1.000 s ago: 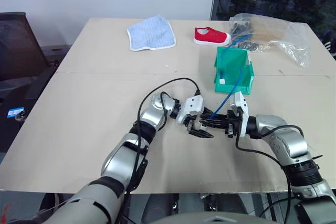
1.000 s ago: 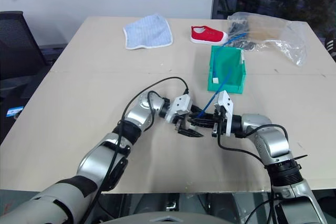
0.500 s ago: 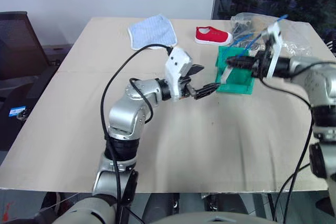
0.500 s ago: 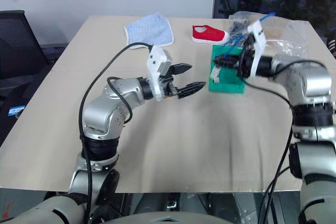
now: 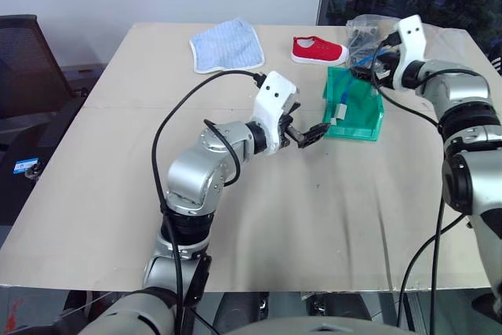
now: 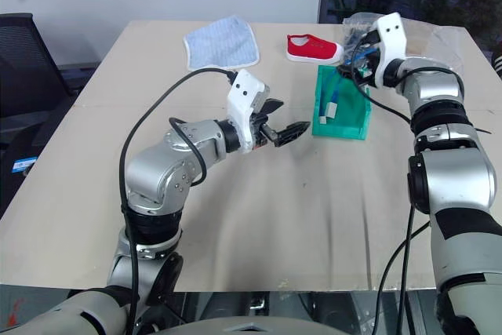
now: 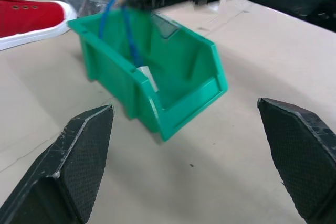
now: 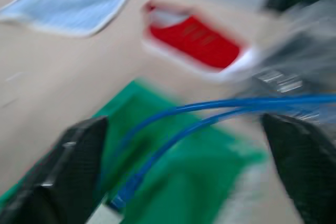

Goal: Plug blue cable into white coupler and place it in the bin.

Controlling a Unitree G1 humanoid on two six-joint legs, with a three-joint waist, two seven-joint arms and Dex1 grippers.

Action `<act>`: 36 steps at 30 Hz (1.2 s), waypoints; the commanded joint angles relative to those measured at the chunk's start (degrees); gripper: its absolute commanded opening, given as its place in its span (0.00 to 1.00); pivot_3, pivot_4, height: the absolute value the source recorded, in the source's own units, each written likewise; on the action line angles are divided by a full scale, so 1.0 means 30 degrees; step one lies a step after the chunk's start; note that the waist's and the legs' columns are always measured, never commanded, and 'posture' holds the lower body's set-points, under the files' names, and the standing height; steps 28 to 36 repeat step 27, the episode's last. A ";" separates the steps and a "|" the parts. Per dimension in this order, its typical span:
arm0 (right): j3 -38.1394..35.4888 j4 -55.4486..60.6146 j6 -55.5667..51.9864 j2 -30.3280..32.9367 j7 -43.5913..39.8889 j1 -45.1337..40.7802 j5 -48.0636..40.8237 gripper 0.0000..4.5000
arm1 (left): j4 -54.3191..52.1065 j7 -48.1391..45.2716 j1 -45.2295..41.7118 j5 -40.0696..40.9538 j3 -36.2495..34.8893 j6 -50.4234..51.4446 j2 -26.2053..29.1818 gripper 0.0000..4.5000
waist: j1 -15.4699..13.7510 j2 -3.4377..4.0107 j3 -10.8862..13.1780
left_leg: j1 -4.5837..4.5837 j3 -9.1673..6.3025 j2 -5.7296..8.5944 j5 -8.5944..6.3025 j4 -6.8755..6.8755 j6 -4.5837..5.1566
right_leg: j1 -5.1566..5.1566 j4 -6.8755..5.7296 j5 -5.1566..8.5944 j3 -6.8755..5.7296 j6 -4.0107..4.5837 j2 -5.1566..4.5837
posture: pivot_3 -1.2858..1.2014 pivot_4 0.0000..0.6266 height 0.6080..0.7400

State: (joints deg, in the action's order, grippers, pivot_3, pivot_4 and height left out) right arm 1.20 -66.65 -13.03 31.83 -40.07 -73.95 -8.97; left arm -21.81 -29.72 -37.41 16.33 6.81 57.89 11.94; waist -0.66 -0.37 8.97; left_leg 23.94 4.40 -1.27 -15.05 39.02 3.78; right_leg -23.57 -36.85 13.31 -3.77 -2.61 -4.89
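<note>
The blue cable [image 6: 337,98] with the white coupler [image 7: 148,76] is being left hanging into the bin [image 5: 369,119], released from the wide-spread right gripper [image 8: 178,145] above, while the left gripper [image 7: 191,153] is being kept open and empty nearby.

blue cable [image 6: 333,103] in green bin [image 6: 345,119]
</note>
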 commanded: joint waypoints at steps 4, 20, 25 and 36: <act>-0.1680 0.5895 -0.1112 0.2095 -0.3062 0.3045 -0.1244 0.99 | -0.1847 0.0240 0.0706 -0.0043 -0.0722 -0.2783 0.1381 1.00 | 0.0009 0.0007 0.0003 | -0.0005 -0.0008 -0.0006 0.0003 -0.0010 -0.0008 | 0.0005 0.0001 0.0000 -0.0005 0.0000 0.0000 | 0.52 0.24 1.00; -0.6575 2.4007 0.0008 0.1056 -0.5923 2.5007 -0.6682 0.99 | -0.4744 0.0126 1.5429 -0.0829 -0.3804 -1.0016 0.4037 1.00 | -0.0042 0.0000 -0.0016 | -0.0137 -0.0039 0.0002 -0.0016 -0.0090 0.0023 | 0.0095 0.0024 0.0021 0.0054 0.0047 -0.0088 | 0.52 0.24 1.00; -0.6244 2.3918 0.1654 0.0743 -0.6142 2.7448 -0.6055 0.99 | -0.3693 0.0165 1.6663 -0.1093 -0.3068 -1.1703 0.3694 1.00 | -0.0076 0.0004 -0.0032 | -0.0124 -0.0066 -0.0019 -0.0018 -0.0059 0.0031 | 0.0070 0.0012 0.0016 0.0060 0.0148 -0.0095 | 0.52 0.24 1.00; -0.6308 2.4039 0.1793 0.0439 -0.5939 2.8070 -0.6274 0.99 | -0.3328 -0.0098 1.6868 -0.1139 -0.2642 -1.2218 0.3716 1.00 | -0.0070 0.0012 -0.0038 | -0.0142 -0.0071 -0.0025 -0.0018 -0.0060 0.0031 | 0.0083 0.0012 0.0018 0.0062 0.0153 -0.0084 | 0.52 0.24 1.00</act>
